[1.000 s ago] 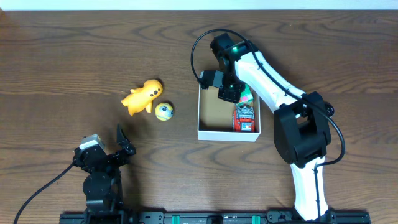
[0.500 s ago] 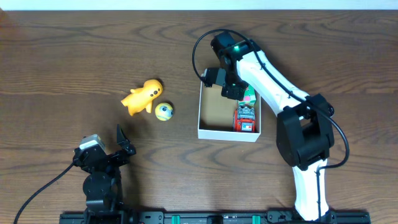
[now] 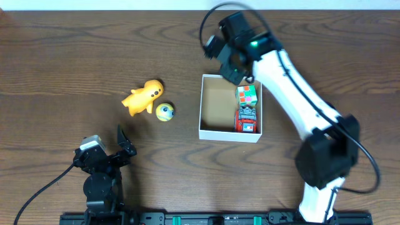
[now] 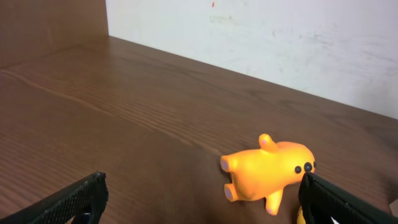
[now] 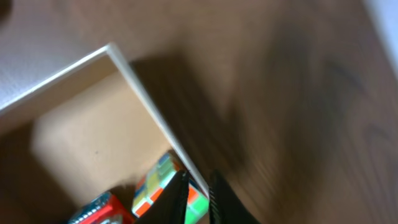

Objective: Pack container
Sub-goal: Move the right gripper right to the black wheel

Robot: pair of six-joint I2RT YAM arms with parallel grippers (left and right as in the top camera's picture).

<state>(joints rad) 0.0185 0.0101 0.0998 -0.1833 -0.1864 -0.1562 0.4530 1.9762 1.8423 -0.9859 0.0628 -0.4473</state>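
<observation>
My right gripper [image 5: 199,179], now barely parted and empty, has risen past the far wall of the mid-table container [image 3: 229,135], leaving the cube [image 3: 246,95] inside; my left gripper [image 4: 202,198] stays spread.

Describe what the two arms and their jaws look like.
The right arm has glossy white links with black joints, a small green light near the wrist and a black looped cable above it. The left arm is black all over, with a pale grey block on top and a black trailing cable. Both pairs of jaws are black.
</observation>
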